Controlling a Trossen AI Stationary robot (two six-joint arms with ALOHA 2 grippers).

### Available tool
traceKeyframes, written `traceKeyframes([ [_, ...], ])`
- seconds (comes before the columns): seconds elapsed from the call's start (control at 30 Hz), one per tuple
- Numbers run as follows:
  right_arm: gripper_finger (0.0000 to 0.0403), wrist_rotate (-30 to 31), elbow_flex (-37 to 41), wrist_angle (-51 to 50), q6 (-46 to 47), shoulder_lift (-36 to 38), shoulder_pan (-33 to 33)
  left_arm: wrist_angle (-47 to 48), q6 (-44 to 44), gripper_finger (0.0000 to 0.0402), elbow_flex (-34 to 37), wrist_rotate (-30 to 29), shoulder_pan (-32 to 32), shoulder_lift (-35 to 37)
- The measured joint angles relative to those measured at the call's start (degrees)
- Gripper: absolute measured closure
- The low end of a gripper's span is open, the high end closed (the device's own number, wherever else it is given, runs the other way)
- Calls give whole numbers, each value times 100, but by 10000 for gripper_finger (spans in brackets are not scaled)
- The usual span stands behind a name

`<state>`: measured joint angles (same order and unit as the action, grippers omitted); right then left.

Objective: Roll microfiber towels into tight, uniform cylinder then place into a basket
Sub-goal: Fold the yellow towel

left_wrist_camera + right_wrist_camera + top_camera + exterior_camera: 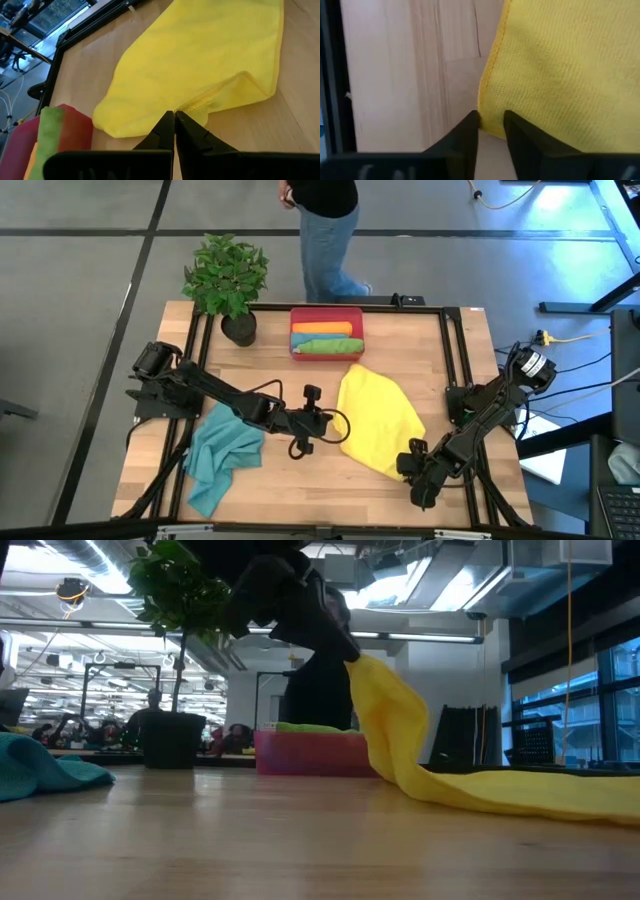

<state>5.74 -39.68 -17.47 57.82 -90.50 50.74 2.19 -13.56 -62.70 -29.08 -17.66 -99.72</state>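
A yellow microfiber towel lies spread at the table's middle right. Its left side is raised by my left gripper, which is shut on it. My right gripper points down at the towel's near right corner, open, with one finger on either side of the corner; I cannot tell whether they touch it. A teal towel lies crumpled at the near left. The red-pink basket at the far middle holds a rolled orange towel and a rolled green one. My left gripper pinches a bunched fold of the yellow towel at its left edge between its two shut fingers, coming slanting down from the table's left. That part is lifted clear. The cloth hangs slack from the fingers, and the rest lies on the table.
A potted plant stands at the far left corner beside the basket. A person's legs show just beyond the far edge. Black rails run along the table's left and right sides. Bare wood lies along the near edge between the two towels.
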Motion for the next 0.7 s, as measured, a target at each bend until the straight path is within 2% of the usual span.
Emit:
traceKeyframes([
  [0.17, 384, -112, -82, -181, -165, 4, 68, 28, 93, 401, -3, 1, -85, 295],
  [0.37, 392, -18, -863, -773, -674, 219, 63, 443, 430, 401, 5, -12, -248, 964],
  [0.47, 398, 433, -1494, -1335, -1104, 434, 59, 618, 455, 401, -2, -65, -420, 1429],
  [0.7, 399, 2039, -3147, -2600, -1835, 792, 157, 993, 448, 401, -1, -370, -1118, 2622],
])
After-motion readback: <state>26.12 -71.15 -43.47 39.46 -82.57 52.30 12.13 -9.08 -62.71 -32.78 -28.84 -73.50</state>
